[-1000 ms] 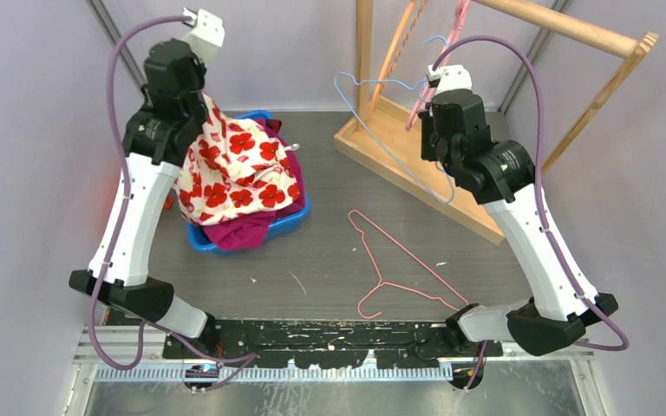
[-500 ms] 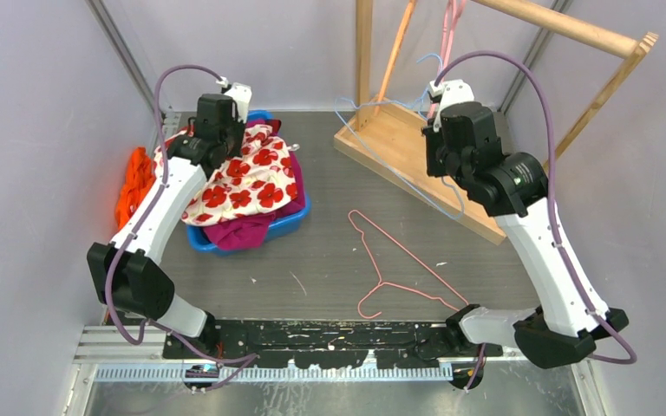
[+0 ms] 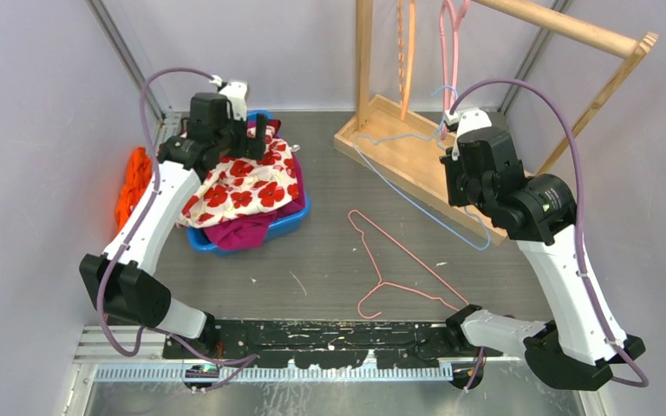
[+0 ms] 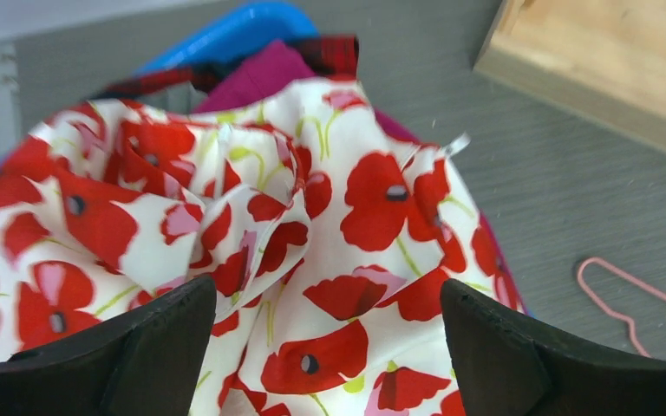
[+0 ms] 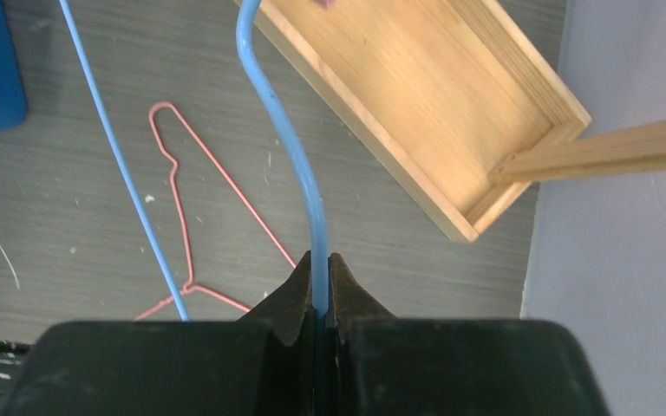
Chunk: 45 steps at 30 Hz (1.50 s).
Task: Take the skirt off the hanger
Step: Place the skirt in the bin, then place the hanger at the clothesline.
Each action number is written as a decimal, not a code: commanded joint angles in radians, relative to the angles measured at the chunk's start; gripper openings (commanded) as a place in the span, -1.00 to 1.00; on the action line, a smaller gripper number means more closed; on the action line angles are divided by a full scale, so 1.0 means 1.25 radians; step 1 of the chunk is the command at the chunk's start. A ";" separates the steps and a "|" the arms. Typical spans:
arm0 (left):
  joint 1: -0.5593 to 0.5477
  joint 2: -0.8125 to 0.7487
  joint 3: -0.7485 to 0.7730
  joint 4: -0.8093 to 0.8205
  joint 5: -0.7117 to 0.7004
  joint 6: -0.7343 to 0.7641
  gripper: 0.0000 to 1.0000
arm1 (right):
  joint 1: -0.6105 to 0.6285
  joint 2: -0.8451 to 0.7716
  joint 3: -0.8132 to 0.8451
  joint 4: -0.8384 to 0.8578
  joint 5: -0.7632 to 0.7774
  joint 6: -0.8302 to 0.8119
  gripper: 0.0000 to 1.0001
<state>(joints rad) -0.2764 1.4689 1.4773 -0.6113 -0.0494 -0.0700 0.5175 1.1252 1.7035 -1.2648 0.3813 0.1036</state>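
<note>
The skirt (image 3: pixel 247 178), white with red poppies, lies crumpled on a magenta cloth in the blue bin (image 3: pixel 290 224). My left gripper (image 3: pixel 241 139) hangs just above it. In the left wrist view the gripper (image 4: pixel 328 295) is open, its black fingers (image 4: pixel 139 347) wide apart over the skirt (image 4: pixel 347 217) and holding nothing. My right gripper (image 5: pixel 319 260) is shut on the wire of the bare blue hanger (image 5: pixel 290 156). In the top view that hanger (image 3: pixel 416 195) slants over the table beside the wooden base, well apart from the skirt.
A pink wire hanger (image 3: pixel 399 260) lies on the table between the arms. The wooden rack base (image 3: pixel 408 152) stands at the back right, with an orange hanger (image 3: pixel 406 52) and a pink one (image 3: pixel 448 43) on its rail. An orange cloth (image 3: pixel 134 182) lies left of the bin.
My left gripper came down with the skirt onto the bin and opened, letting it go. The right arm carried the blue hanger to the right and nearer.
</note>
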 commanded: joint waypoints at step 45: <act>-0.063 -0.195 -0.021 -0.024 -0.032 0.039 0.99 | -0.173 0.145 0.049 0.719 0.591 -0.223 -0.98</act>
<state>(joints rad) -0.3447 1.2446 1.4597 -0.6655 -0.0750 -0.0433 0.3439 1.3312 1.6951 -0.4892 1.1423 -0.2077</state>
